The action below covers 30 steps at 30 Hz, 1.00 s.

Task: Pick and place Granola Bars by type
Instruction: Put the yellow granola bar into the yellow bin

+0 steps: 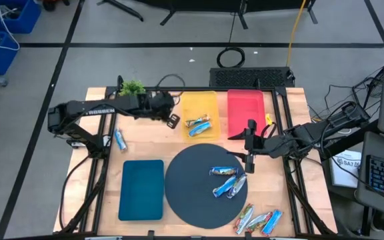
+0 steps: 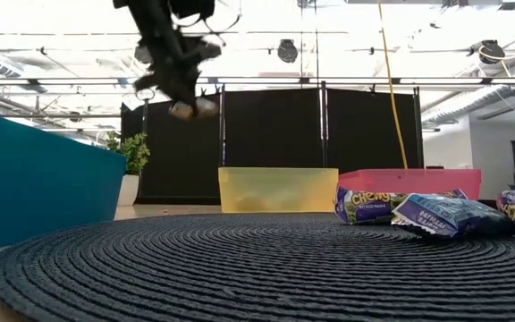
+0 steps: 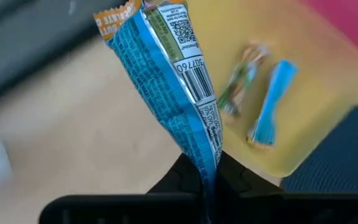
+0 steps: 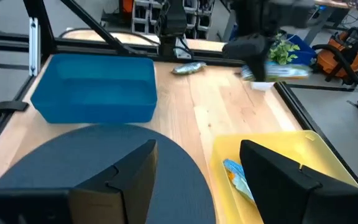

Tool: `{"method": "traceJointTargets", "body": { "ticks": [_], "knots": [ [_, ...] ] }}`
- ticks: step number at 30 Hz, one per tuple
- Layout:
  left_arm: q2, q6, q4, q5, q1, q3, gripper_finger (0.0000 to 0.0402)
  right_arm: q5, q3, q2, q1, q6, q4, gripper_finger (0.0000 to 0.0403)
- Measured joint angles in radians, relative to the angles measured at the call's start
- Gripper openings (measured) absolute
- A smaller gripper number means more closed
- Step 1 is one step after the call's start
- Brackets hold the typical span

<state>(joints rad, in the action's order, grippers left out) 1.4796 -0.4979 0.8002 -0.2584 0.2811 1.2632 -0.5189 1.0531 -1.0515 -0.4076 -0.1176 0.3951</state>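
Now, on your left, the left gripper has its fingers pinched on a blue granola bar that hangs lengthwise from them, above the tabletop just beside the yellow tray; the tray lies to its right. The right gripper waits spread and empty over the mat.

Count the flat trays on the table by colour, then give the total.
Yellow tray: 1
Red tray: 1
Teal tray: 1
Total: 3 trays
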Motion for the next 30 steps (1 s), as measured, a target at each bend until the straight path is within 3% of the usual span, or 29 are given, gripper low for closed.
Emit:
{"method": "traceJointTargets", "body": {
  "ticks": [7,13,23,30],
  "knots": [
    [0.030,0.411,-0.022,0.003,0.083,0.112,0.0011,0.001,0.000,0.000,0.000,0.049,-0.100,0.0220],
    [0.165,0.668,-0.015,0.047,0.142,0.161,0.0010,0.022,0.000,0.000,0.000,0.039,-0.182,0.0219],
    [0.416,0.826,-0.100,0.102,0.127,0.225,0.0010,0.022,0.000,0.000,0.000,-0.087,-0.226,0.0217],
    [0.540,0.874,-0.133,0.149,0.124,0.355,0.0010,0.025,0.000,0.000,0.000,-0.136,-0.227,0.0215]
  ]
}}
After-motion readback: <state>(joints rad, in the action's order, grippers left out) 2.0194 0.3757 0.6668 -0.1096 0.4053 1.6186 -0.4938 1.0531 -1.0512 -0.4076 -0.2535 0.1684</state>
